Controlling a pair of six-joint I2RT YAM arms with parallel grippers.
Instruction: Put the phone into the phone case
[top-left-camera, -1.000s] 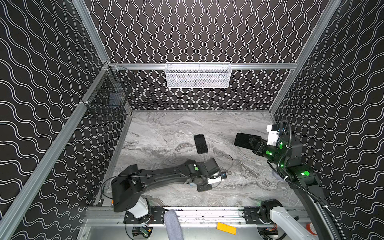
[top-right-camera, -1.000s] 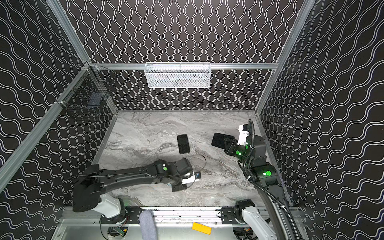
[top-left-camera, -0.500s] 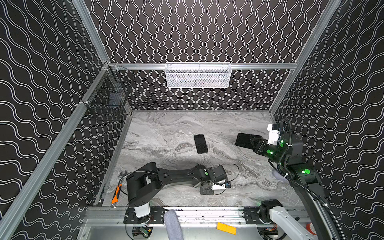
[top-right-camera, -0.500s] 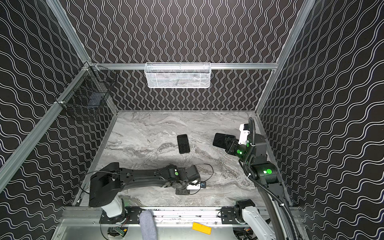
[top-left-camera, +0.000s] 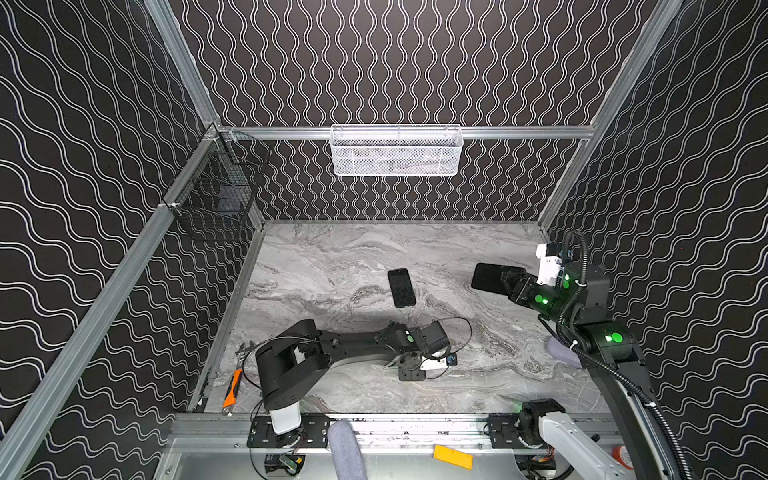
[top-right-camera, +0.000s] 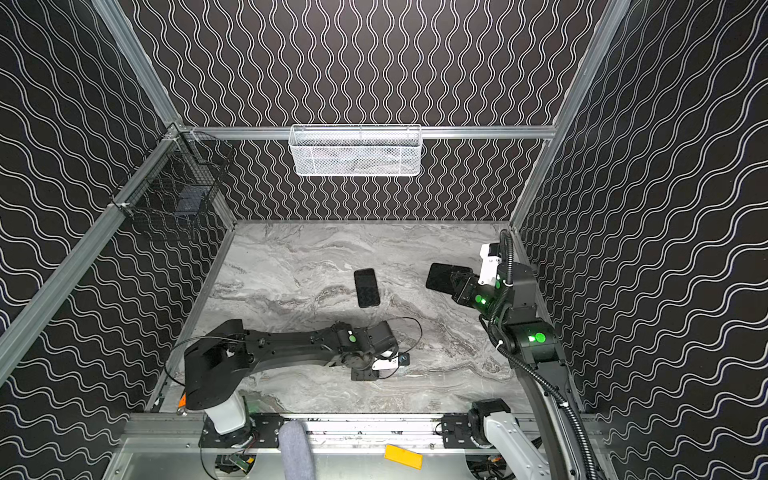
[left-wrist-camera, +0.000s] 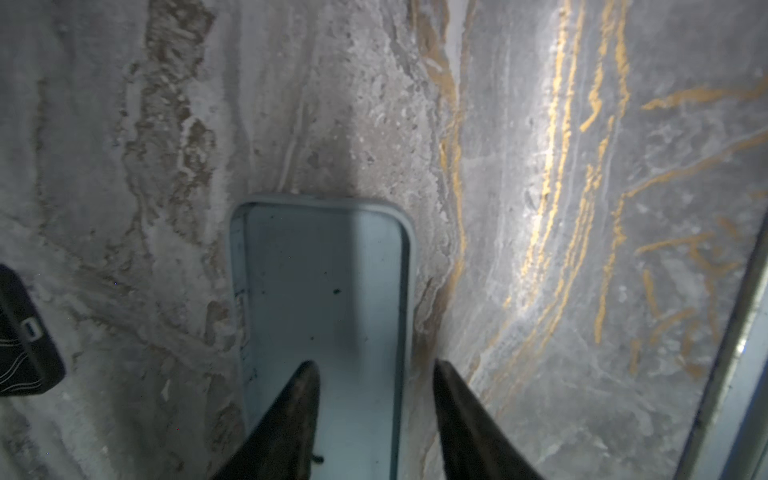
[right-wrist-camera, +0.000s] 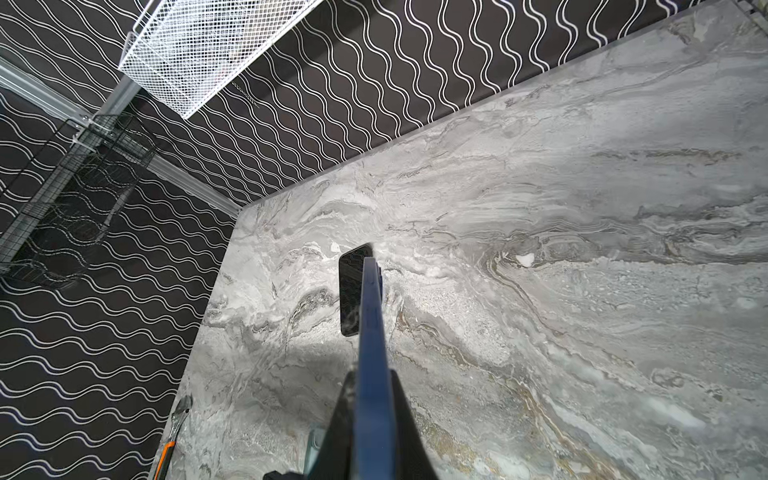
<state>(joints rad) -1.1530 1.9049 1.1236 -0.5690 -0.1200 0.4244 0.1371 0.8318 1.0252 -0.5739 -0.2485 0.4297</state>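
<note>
While the left claw (left-wrist-camera: 374, 365) hangs spread astride one long rim of the pale phone case (left-wrist-camera: 324, 291), lying hollow-side up at the front of the desk (top-left-camera: 332, 266), the right claw (right-wrist-camera: 370, 374) clamps the blue-edged phone (right-wrist-camera: 370, 324) above the desk's right side, well apart from a black handset (top-left-camera: 401, 287) lying mid-desk.

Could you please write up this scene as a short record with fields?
phone case: light blue-grey, open side up, flat on the table
left gripper: open, low over the phone case, one finger inside its rim, one outside
right gripper: shut on a dark slab, likely a phone, held above the table
black phone: flat mid-table, screen up, untouched
</note>
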